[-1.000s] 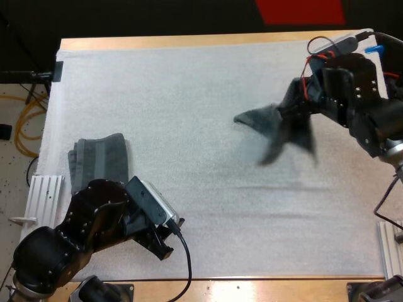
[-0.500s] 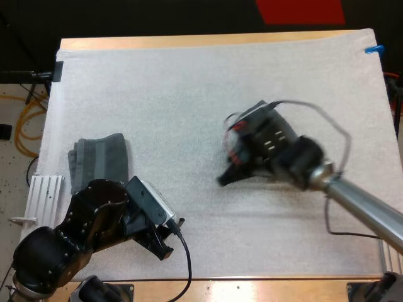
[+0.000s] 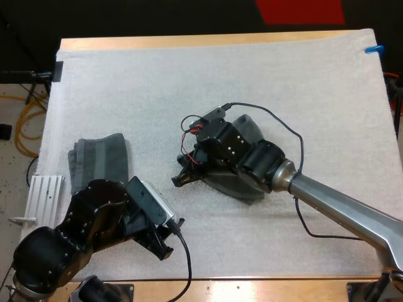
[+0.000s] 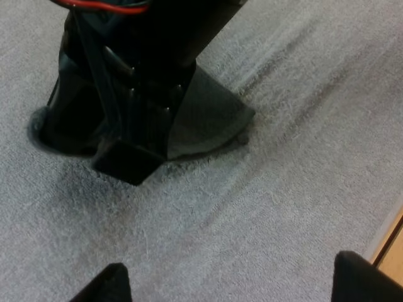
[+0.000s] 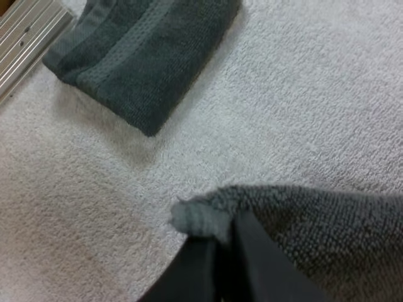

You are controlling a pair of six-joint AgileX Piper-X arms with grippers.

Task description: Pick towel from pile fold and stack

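Note:
A dark grey-green towel lies spread on the white mat at mid-table, partly hidden under my right arm. My right gripper is at the towel's left end, well above the mat, shut on a towel corner; the cloth trails behind its fingers. A folded towel stack rests at the mat's left side, and its stack edge lies ahead of the right gripper. My left gripper hovers near the front edge, open with nothing between its fingers, and faces the right gripper and the towel.
A ribbed metal rail sits off the mat's left edge beside the stack, rail end close to the folded towels. The wooden front edge runs close to my left gripper. Bare mat stretches across the far half.
My right arm swung from the far right to mid-table with the towel hanging from it, then lowered it onto the mat. The left arm and the folded stack stayed put.

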